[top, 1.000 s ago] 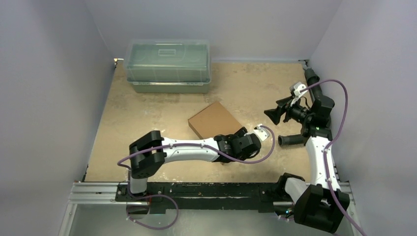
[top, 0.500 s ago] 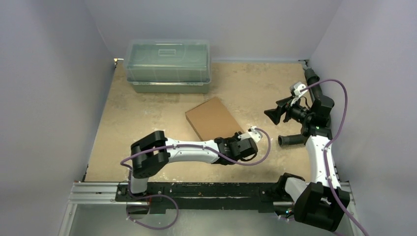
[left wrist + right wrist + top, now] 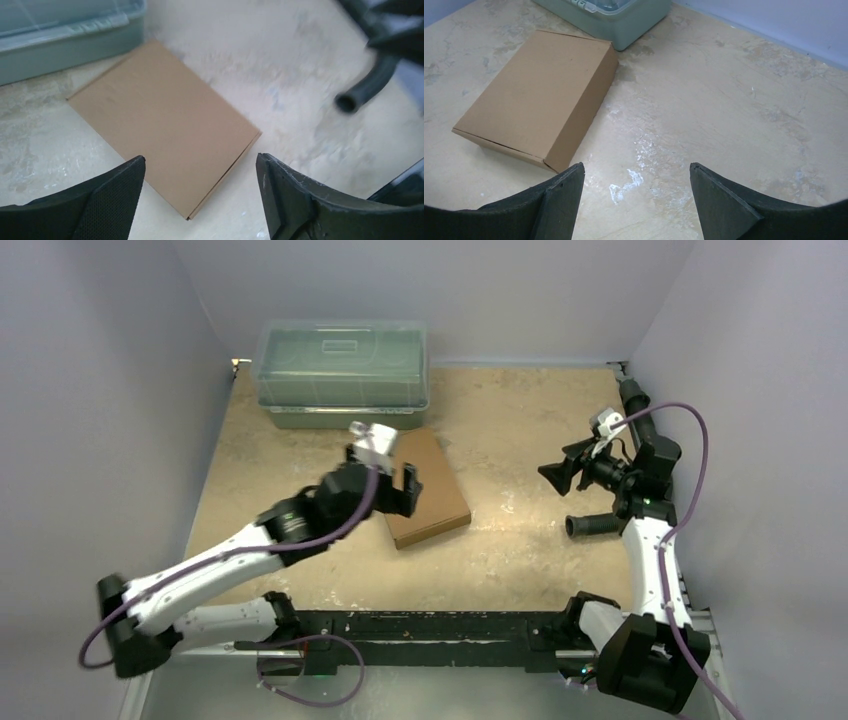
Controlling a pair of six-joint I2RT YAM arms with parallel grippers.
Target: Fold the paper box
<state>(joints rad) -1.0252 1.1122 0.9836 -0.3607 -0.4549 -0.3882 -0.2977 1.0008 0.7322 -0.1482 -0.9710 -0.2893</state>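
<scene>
Paper box [image 3: 440, 495] closed up, lid down, lying flat on desk [image 3: 530, 410] approx mid-workspace, far corner just beside green plastic bin [image 3: 342, 375] at back-left. L hand [image 3: 200, 162] hovers above box, fingers wide apart, nothing held, not touching cardboard. R hand [image 3: 636, 172] off to right side, well apart from box, raised, fingers wide too, empty.

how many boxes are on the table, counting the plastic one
2. The paper box lies closed at the middle of the table; the clear greenish plastic bin sits behind it at the far edge. None seem hidden.
</scene>
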